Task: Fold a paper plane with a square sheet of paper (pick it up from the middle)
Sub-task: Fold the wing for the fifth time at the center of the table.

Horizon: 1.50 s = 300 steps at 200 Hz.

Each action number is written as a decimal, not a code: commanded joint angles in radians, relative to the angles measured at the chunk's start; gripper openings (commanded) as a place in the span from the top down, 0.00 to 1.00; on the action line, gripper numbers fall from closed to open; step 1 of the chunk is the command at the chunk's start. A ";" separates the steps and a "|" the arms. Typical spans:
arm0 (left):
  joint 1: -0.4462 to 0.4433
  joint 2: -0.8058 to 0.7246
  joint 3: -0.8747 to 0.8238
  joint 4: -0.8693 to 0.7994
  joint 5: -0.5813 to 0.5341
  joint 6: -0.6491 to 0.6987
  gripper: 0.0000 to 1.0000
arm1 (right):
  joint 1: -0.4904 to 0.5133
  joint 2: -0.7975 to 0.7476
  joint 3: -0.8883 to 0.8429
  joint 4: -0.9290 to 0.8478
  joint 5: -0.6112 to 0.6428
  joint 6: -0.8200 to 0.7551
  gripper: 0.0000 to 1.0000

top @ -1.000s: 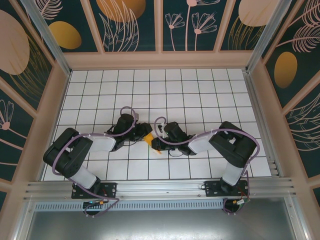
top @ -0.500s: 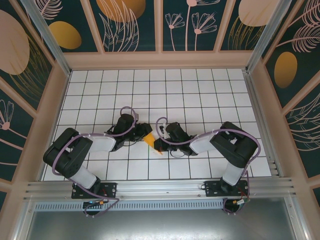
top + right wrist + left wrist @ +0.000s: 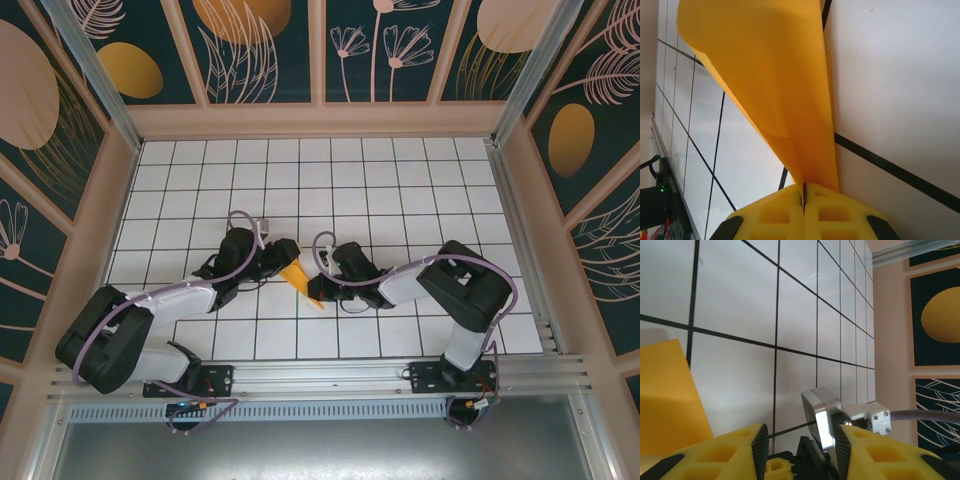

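The square sheet of paper (image 3: pixel 297 275), thin, orange-yellow and bent into a narrow wedge, sits low over the white gridded table (image 3: pixel 400 190) between the two arms. Over the last second the right gripper (image 3: pixel 804 192) has clamped fully shut on its near end, while the left gripper (image 3: pixel 801 442) has widened, its jaws partly apart and empty beside the sheet. The hold seems to have passed to the right arm, probably freeing the left for the next crease.
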 commanded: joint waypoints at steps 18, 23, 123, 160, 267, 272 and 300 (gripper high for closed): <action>-0.027 0.020 -0.049 0.090 0.015 -0.024 0.60 | 0.004 0.077 0.042 -0.139 0.009 0.038 0.99; -0.032 0.022 -0.050 0.094 0.011 -0.026 0.61 | 0.002 0.082 0.049 -0.151 0.009 0.040 0.99; -0.066 0.083 -0.065 0.198 -0.024 -0.043 0.63 | 0.002 0.112 0.060 -0.140 0.000 0.090 0.99; -0.066 0.142 -0.062 0.227 -0.015 -0.041 0.62 | 0.002 0.116 0.063 -0.141 0.002 0.091 0.98; -0.066 0.241 -0.053 0.228 -0.028 -0.015 0.61 | 0.003 0.113 0.069 -0.149 -0.001 0.087 0.98; -0.066 0.248 -0.051 0.225 -0.028 -0.018 0.61 | 0.003 0.113 0.070 -0.151 -0.001 0.085 0.98; -0.067 0.267 -0.051 0.207 -0.043 -0.014 0.61 | 0.004 0.114 0.075 -0.162 -0.001 0.078 0.98</action>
